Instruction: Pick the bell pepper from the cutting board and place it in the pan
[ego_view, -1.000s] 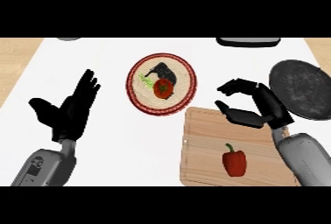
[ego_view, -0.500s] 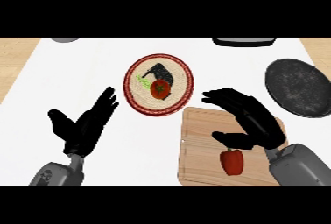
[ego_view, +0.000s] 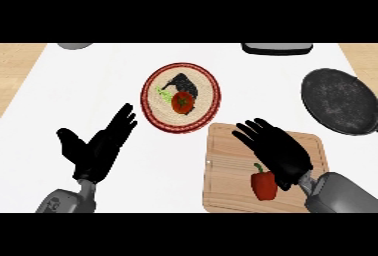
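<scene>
**While the right hand hovers, the pepper lies just at its thumb side**

Since the red bell pepper with its green stem (ego_view: 264, 184) sits on the pale wooden cutting board (ego_view: 221, 190), near its lower edge, the black right hand (ego_view: 277, 150) is plainly the nearer one. Its fingers are spread wide and hold nothing. The pepper lies just below and left of the palm, long axis roughly up the view. The dark round pan (ego_view: 341, 100) waits well apart, up right. The left hand (ego_view: 96, 147) rests open at left.
</scene>
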